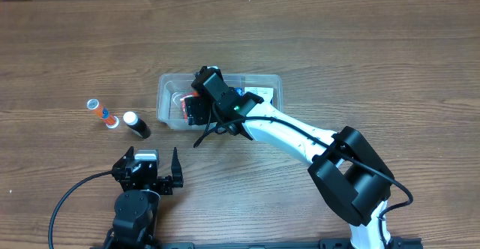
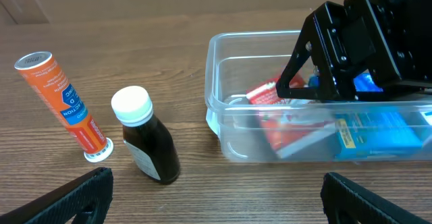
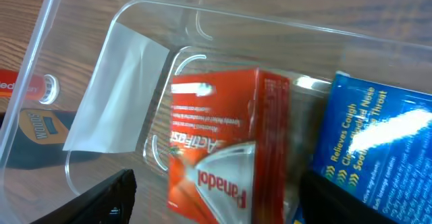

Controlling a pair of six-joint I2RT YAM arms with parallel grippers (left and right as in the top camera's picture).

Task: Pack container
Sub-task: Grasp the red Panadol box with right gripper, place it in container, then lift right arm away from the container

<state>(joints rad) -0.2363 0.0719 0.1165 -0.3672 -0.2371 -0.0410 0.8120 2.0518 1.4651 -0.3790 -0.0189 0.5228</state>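
Nearest the overhead lens, the right arm reaches across the wooden table to the middle, where the container stands. The right gripper hangs inside the tub at its left end. Its fingers are spread to either side of a red Panadol box, which lies on the floor of the tub and does not look pinched. Just beside it lies a blue cough-and-throat box.

The left gripper hangs near the table's front edge, well apart from the tub, with its fingers spread and nothing between them.

Packing looks roughly half done. Three boxes are in. A dark bottle with a white cap and an orange tube sit on the wood to the tub's left, near each other, and neither is packed yet. Both lie closer to the left gripper.
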